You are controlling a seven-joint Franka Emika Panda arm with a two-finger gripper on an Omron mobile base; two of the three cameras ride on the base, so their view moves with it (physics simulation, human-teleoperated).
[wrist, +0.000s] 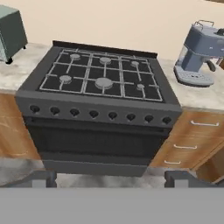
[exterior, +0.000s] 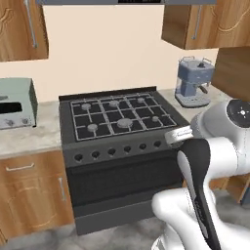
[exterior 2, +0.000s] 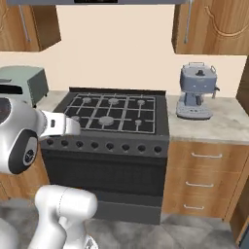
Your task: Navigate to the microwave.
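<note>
A kitchen with a plain cream wall (exterior: pixel 107 53). A black gas stove (wrist: pixel 101 83) stands ahead, set in a speckled stone counter (exterior 2: pixel 219 124). Wooden upper cabinets (exterior 2: pixel 214 26) hang to both sides. Wooden drawers (wrist: pixel 188 140) sit ahead to the right. A blue-grey coffee machine (wrist: pixel 200 54) rests on the counter, right of the stove; a pale green toaster oven (exterior: pixel 17 103) sits left. The floor (exterior 2: pixel 146 233) is mottled grey.

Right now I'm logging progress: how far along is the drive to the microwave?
Done: the base has reached the kitchen counter. In hand: it faces the black stove, with a toaster oven to its left and a coffee machine to its right. Left: a dark strip above the stove may be the microwave's bottom; too little shows to confirm arrival.
</note>
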